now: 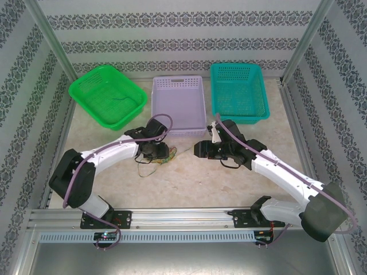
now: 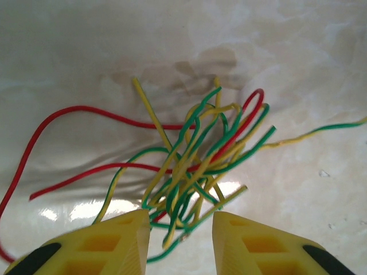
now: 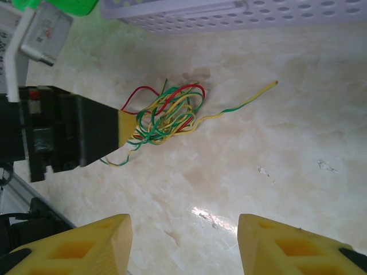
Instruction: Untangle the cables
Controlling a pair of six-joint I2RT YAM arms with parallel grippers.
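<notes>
The cables (image 1: 160,158) lie in one tangled bundle of green, yellow and red wires on the table, just in front of the lavender basket. In the left wrist view the bundle (image 2: 195,154) fans out ahead of my left gripper (image 2: 180,220). Its yellow jaws stand apart, with a few green-and-yellow strands passing between the tips, none visibly pinched. From above, the left gripper (image 1: 163,153) sits right over the bundle. My right gripper (image 1: 198,150) is open to the right of the bundle. In its wrist view, the right gripper (image 3: 184,226) hovers over bare table, with the cables (image 3: 166,117) further ahead.
Three baskets stand along the back: green (image 1: 131,113), lavender (image 1: 179,130) and teal (image 1: 241,118). A thin dark wire (image 1: 119,100) lies in the green one. Patterned walls and metal posts enclose the table. Bare marble spreads between the two arms.
</notes>
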